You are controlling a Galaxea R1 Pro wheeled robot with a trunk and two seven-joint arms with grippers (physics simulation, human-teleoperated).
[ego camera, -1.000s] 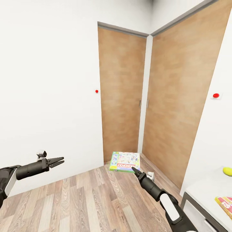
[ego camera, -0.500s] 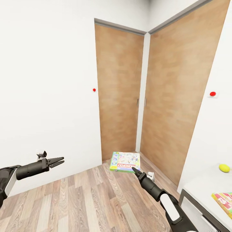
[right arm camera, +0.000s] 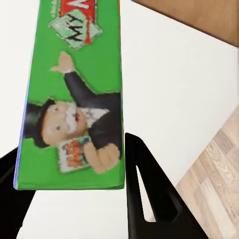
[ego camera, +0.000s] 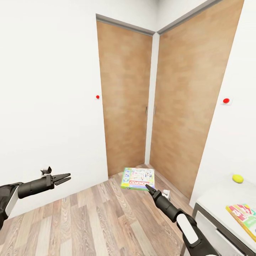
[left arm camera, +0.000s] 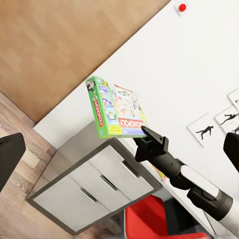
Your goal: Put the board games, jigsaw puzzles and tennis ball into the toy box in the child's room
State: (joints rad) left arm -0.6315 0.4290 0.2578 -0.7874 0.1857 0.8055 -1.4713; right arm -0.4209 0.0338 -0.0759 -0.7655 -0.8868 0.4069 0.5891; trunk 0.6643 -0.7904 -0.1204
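Note:
My right gripper (ego camera: pixel 147 185) is shut on the near edge of a pale blue-green board game (ego camera: pixel 138 178) with a red band, held flat in the air over the floor. In the left wrist view the same board game (left arm camera: pixel 116 107) hangs from the right gripper (left arm camera: pixel 148 133). The right wrist view shows its green side (right arm camera: pixel 74 99) between the black fingers (right arm camera: pixel 147 191). My left gripper (ego camera: pixel 66 177) stands open and empty at the left. A second board game (ego camera: pixel 244 214), yellow, green and red, lies on the table (ego camera: pixel 213 200), with the yellow tennis ball (ego camera: pixel 237 178) behind it.
Two wooden doors (ego camera: pixel 124 99) meet in the corner ahead, above wood flooring (ego camera: pixel 92 220). The table's white drawers (left arm camera: pixel 94 191) and a red chair (left arm camera: pixel 149 221) appear in the left wrist view. Small red buttons (ego camera: pixel 226 101) sit on the white walls.
The whole head view has shifted: doors slide left, and the table, tennis ball and second board game come further into the picture at the right. Both arms keep their pose.

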